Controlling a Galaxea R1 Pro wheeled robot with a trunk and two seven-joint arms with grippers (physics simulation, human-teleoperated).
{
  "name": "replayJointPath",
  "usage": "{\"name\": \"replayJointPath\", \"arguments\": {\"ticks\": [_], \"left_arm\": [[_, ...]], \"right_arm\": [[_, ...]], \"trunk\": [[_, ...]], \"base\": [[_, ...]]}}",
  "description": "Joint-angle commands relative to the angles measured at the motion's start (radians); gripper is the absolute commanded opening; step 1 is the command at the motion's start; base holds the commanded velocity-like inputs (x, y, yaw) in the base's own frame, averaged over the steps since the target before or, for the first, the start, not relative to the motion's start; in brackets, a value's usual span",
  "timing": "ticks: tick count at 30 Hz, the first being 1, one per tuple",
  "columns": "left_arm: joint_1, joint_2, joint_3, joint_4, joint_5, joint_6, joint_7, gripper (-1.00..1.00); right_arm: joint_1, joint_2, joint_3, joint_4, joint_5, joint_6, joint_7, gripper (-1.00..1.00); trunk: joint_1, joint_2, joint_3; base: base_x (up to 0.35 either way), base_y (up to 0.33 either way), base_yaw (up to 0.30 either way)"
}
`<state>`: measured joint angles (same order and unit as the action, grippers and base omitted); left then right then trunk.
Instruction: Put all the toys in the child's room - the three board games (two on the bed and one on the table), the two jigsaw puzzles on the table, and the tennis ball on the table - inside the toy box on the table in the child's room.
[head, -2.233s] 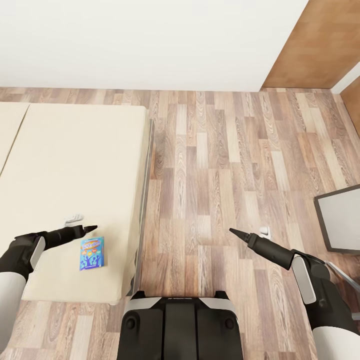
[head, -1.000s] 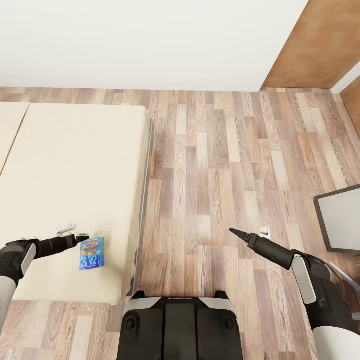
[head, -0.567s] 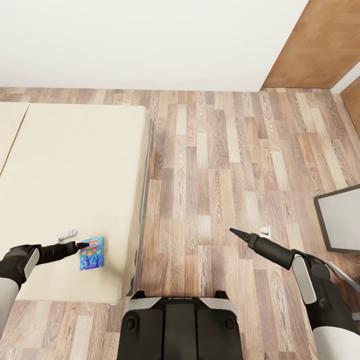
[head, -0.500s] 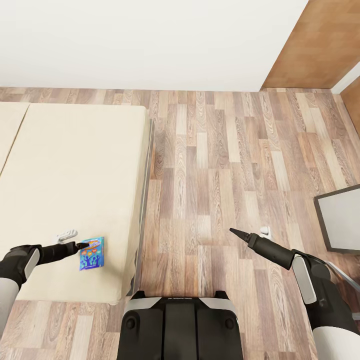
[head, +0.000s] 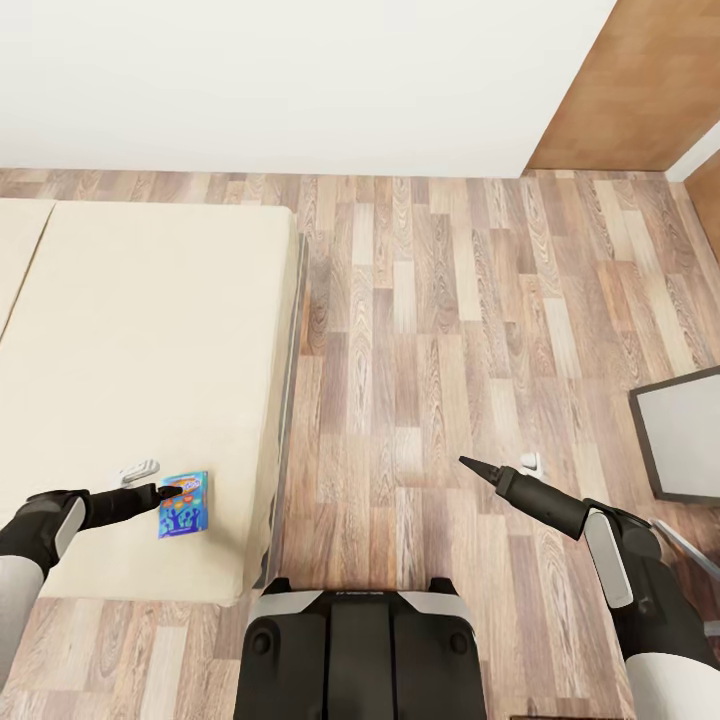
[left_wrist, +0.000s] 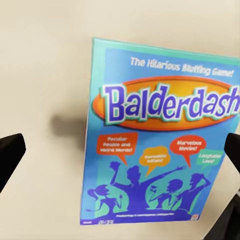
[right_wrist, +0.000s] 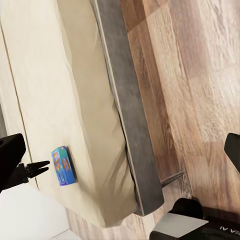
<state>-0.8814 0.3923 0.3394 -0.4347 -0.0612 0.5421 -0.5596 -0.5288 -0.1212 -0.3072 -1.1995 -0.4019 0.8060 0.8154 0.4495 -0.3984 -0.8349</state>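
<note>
One small blue "Balderdash" board game (left_wrist: 157, 135) flat on beige bed (head: 150, 330), left gripper (left_wrist: 120, 150) jaws spread wide above.

One board game (head: 183, 505) (blue), one bed (head: 120, 330).

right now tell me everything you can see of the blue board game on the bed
The blue board game is a small flat box lying face up on the beige bed, near its edge. Its glossy lid reads "Balderdash" on an orange oval, with speech bubbles and dark blue figures below. The left hand is open, with one finger on each side of the box; whether they touch it I cannot tell.
</note>
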Motion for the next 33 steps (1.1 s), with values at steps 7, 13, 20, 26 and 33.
{"name": "replayJointPath", "arguments": {"ticks": [7, 13, 20, 26, 33], "left_arm": [[-0.001, -0.006, -0.032, -0.001, -0.005, 0.001, -0.007, 1.00], [-0.001, -0.009, -0.058, -0.001, -0.004, -0.003, -0.006, 1.00], [-0.001, -0.014, -0.068, -0.001, -0.005, -0.019, -0.006, 1.00], [-0.001, -0.016, -0.071, -0.001, -0.006, -0.027, -0.006, 1.00], [-0.001, -0.018, -0.072, -0.001, -0.005, -0.032, -0.007, 1.00]], "right_arm": [[0.000, 0.000, -0.001, 0.000, -0.002, 0.005, 0.003, 1.00], [0.000, 0.000, -0.001, 0.000, -0.002, 0.005, 0.004, 1.00], [0.000, -0.004, -0.002, 0.000, -0.002, 0.006, 0.005, 1.00], [0.000, -0.008, -0.002, 0.000, -0.003, 0.006, 0.005, 1.00], [0.000, -0.010, -0.001, 0.000, -0.003, 0.006, 0.005, 1.00]], "trunk": [[0.001, -0.002, -0.005], [0.001, -0.002, -0.005], [0.001, -0.002, -0.006], [0.001, -0.002, -0.007], [0.001, -0.002, -0.013]], "base": [[0.000, 0.000, 0.000], [0.000, 0.000, 0.000], [0.000, 0.000, 0.000], [0.000, 0.000, 0.000], [0.000, 0.000, 0.000]]}}
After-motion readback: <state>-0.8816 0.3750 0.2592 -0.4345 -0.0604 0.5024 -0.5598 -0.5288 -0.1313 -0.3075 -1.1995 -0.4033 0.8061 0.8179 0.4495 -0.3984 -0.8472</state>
